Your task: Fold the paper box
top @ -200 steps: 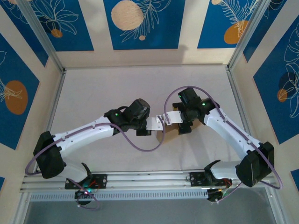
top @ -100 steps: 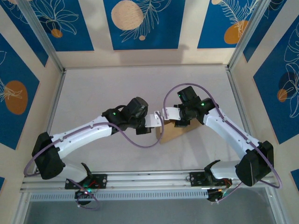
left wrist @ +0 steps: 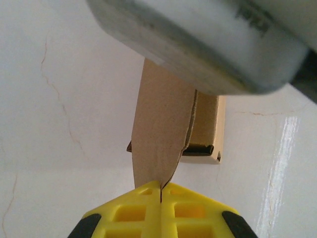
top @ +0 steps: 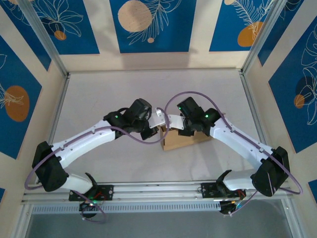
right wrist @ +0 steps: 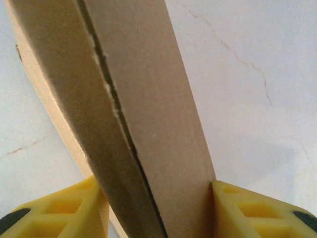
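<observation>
Left wrist: L hand point(left wrist: 160, 192) pinching paper box point(left wrist: 159, 126) flap; right wrist: R hand point(right wrist: 156, 210) clamps box panels.

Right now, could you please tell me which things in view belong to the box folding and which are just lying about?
Part of the job:
- paper box
- left gripper, pinching a flap edge
- right gripper, clamped across a panel

Just there:
- table
- purple cables
- blue patterned walls
</observation>
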`<action>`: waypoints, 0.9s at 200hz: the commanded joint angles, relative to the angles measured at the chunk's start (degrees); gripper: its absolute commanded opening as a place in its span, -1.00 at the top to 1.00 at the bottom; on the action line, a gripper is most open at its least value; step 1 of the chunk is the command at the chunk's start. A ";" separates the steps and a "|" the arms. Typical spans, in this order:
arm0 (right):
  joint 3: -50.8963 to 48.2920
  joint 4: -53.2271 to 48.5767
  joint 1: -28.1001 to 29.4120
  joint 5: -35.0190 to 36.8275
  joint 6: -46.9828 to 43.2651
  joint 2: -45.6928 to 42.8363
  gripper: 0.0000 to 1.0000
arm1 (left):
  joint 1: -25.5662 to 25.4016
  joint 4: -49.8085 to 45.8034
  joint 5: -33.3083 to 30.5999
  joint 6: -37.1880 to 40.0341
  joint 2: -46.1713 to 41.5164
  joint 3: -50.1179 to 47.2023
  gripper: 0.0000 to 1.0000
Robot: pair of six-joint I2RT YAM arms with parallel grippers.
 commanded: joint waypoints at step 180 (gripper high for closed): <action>-7.26 8.21 12.36 -0.97 21.85 1.46 -0.25 | 5.46 7.28 2.98 -24.79 -5.18 -0.56 1.00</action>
